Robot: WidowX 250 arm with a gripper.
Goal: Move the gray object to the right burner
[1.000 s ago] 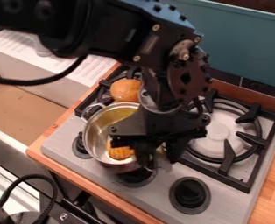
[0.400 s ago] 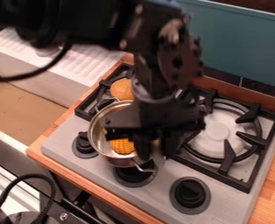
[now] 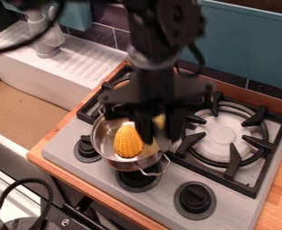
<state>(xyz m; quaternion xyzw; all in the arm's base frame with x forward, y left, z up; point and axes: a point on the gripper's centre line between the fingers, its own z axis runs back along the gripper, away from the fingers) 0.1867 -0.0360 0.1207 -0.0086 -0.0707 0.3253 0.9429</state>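
Camera view: the gripper point(image 3: 160, 139) looked clamped on the gray thing point(image 3: 160, 133) over the pot point(image 3: 127, 166), left of the right burner point(image 3: 222, 134).

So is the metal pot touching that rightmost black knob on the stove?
Apart. The camera view shows bare gray stovetop between the metal pot, its near handle included, and the rightmost knob.

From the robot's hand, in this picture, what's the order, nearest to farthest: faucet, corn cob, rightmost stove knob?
1. Corn cob, in the pot, beside the hand.
2. Rightmost knob, along the stove's front.
3. Faucet, far off at the sink.
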